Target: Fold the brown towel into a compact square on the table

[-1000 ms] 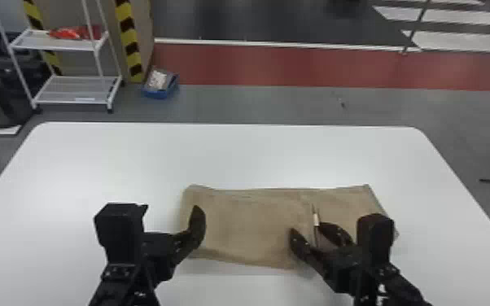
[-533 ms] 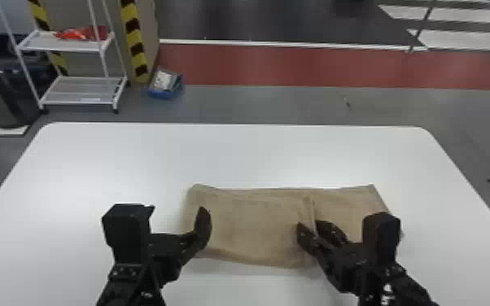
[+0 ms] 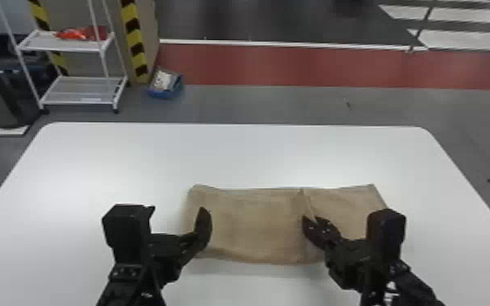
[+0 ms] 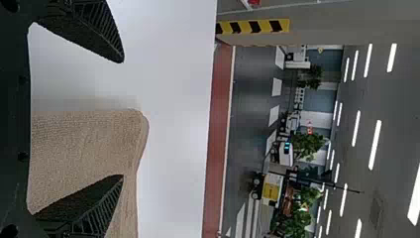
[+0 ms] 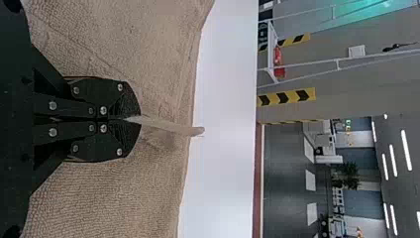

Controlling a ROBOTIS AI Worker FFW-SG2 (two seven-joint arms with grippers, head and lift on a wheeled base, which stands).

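1. I'm seeing the brown towel (image 3: 252,224) lying as a long, layered strip on the tabletop (image 3: 134,162), spreading between and beyond both grippers, with one end near the left gripper (image 4: 122,118) and the other reaching past the right gripper (image 5: 138,119).
2. My right gripper is clamping its fingers together on a thin raised ridge (image 5: 171,126) of the towel, which is running out ahead of the fingertips; flatter cloth is lying on both sides of it.
3. My left gripper is holding its fingers wide apart at the towel's near end, one over the cloth and the other beside it over the tabletop. I can't tell whether it's touching the towel.
4. I'm judging this towel to be light, soft and floppy, with a textured weave giving decent grip; it isn't fragile, but a narrow pinch could be leaving creases or catching only the top layer.
5. I'm reckoning on squaring up the ridge here. For the next fold, I'd be taking all layers at an end, just inside the corners, and laying that end inward evenly so the layers aren't skewing.
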